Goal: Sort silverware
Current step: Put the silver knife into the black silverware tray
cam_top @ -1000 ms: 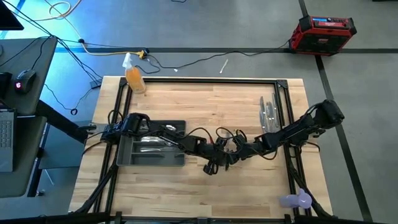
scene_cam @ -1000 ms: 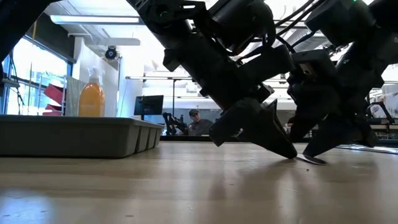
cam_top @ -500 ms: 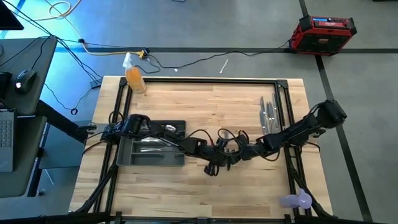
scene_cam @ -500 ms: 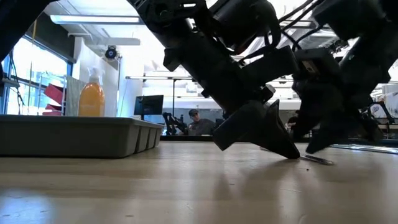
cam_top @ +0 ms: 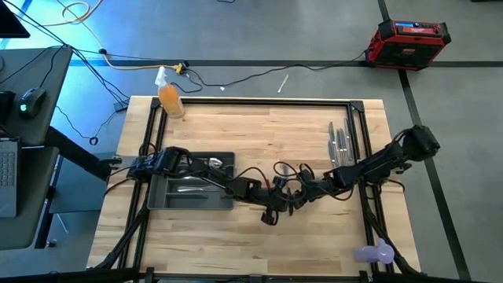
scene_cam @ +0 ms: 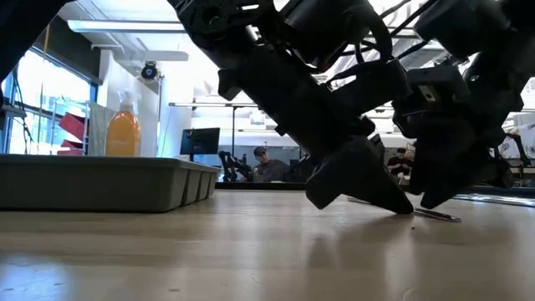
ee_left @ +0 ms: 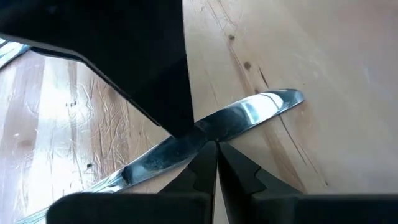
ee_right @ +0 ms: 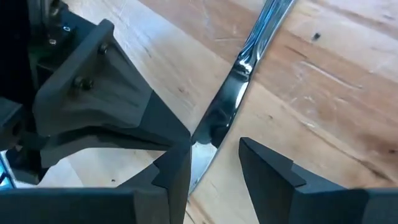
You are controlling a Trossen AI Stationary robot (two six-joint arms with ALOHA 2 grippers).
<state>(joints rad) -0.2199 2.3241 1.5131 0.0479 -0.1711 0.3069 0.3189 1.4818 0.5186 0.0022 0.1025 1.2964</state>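
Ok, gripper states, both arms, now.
Left gripper: shut on the knife lying on the table.
Right gripper: open, fingers astride the same knife, not clamping it.

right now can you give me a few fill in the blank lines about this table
1. The knife under the left tool lies flat on the bare ____ of the table.
2. The grey tray sits on the table's ____ side in the overhead view.
3. Loose silverware waits near the table's ____ edge.
4. The spray bottle holds ____ liquid.

Missing: wood; left; right; orange
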